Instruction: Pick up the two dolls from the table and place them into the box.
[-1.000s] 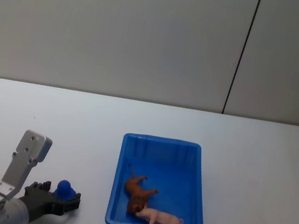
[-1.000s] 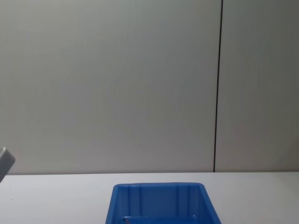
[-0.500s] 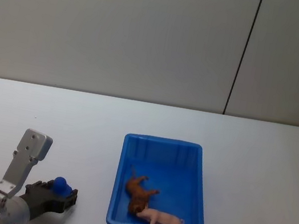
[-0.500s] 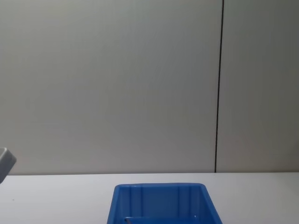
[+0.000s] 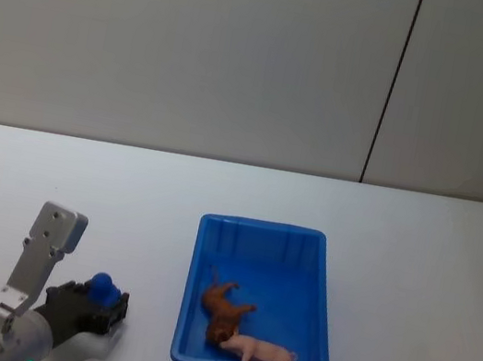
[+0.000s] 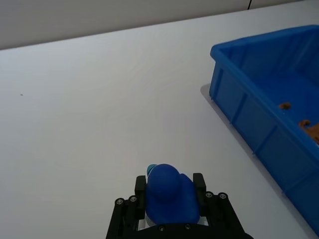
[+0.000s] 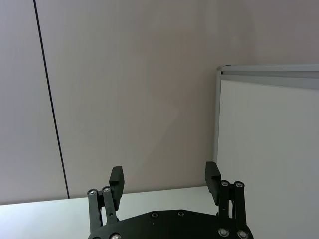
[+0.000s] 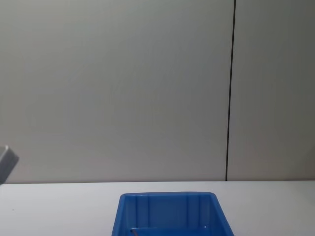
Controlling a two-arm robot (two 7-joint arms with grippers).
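A brown doll [image 5: 224, 307] and a pink doll [image 5: 261, 352] lie side by side in the near end of the blue box [image 5: 324, 307] on the white table [image 5: 422, 269]. The left wrist view catches brown bits of a doll [image 6: 310, 128] inside the box [image 6: 249, 109]. My left gripper [image 5: 101, 300] hovers low over the table left of the box, closing on a small rounded blue toy [image 6: 169, 195]. My right gripper [image 7: 164, 180] is open, holds nothing and faces the wall. The chest view has the box's far rim [image 8: 167, 195].
A grey link of my left arm [image 5: 44, 249] rises at the near left and also shows as the arm link [image 8: 7, 162] at the chest view's edge. Bare table [image 6: 99, 109] lies left of and beyond the box. A whiteboard [image 7: 269, 129] stands near the right gripper.
My left gripper has drifted slightly left, away from the box, now closing on the blue toy. The dolls and box have not moved.
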